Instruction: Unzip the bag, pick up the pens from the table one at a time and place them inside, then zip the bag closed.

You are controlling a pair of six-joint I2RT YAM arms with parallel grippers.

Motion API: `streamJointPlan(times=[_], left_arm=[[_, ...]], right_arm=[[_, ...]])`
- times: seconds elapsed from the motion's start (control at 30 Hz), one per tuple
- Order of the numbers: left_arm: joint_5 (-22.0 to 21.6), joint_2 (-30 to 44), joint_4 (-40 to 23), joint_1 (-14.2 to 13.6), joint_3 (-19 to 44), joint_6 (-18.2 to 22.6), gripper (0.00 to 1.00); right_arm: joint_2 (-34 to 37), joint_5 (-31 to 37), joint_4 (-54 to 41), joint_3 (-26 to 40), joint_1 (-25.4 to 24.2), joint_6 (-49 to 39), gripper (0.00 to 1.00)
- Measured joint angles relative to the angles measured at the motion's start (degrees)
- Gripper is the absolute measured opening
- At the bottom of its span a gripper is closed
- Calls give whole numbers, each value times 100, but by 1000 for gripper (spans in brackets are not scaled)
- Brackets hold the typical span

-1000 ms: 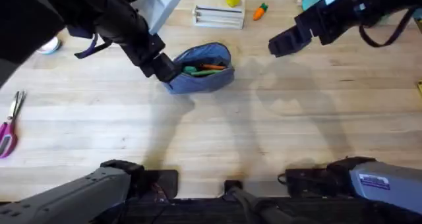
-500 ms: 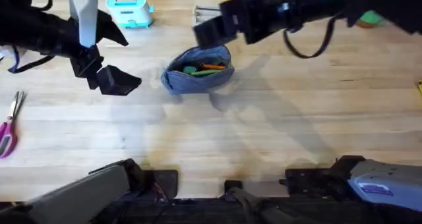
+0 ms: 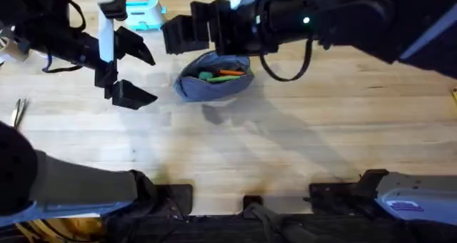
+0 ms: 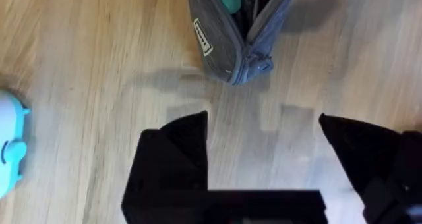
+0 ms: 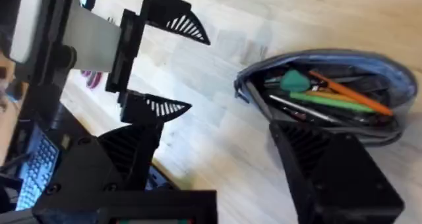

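Both sets of jaws are spread wide with nothing between them. The left gripper hangs over bare wood well to the left of the bag, and a second ago it was hanging open above the pouch's left end, so it has moved left and down. The right gripper has swung in from the far right and now sits just above and behind the oblong grey-blue fabric pencil pouch.

The pouch lies on the light butcher-block wooden table, unzipped and gaping. Inside are the pens: a bright green one, an orange one, some darker ones (hard to count). I don't see any loose pens on the wood nearby.

My read: loading is done and the arms are swapping roles for the zip-up. The zipper end faces the left gripper. The teal toy toaster sits behind.
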Motion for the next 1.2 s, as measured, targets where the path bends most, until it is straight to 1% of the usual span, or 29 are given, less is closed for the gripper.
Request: streamJointPlan(times=[0.17, 0.27, 0.47, 0.6, 0.7, 0.8, 0.93, 0.97, 1.03, 1.2], left_arm=[[158, 421, 12, 2, 0, 328, 993], [263, 700, 42, 15, 0, 526, 995], [480, 1165, 58, 85, 0, 864, 994], [682, 1421, 60, 150, 0, 1039, 993], [762, 1606, 58, 229, 0, 1098, 992], [838, 1775, 57, 391, 0, 1174, 994], [1016, 1917, 54, 706, 0, 1257, 993], [1201, 1923, 28, 946, 0, 1294, 993], [1341, 1923, -27, 1121, 0, 1330, 993], [1404, 1923, -54, 1103, 0, 1384, 992]], right_arm=[[240, 1, 2, 0, 302, 655, 997], [418, 1, 60, 0, 438, 888, 997], [924, 5, 448, 0, 600, 1358, 997], [1240, 69, 597, 0, 748, 1649, 998], [1408, 227, 640, 0, 849, 1848, 997], [1552, 424, 840, 0, 934, 1984, 997], [1746, 750, 1147, 0, 1029, 2072, 997], [1924, 985, 1229, 0, 1073, 2091, 998], [2154, 1239, 1395, 0, 1099, 2093, 998], [2379, 1421, 1739, 0, 1099, 2115, 997]])
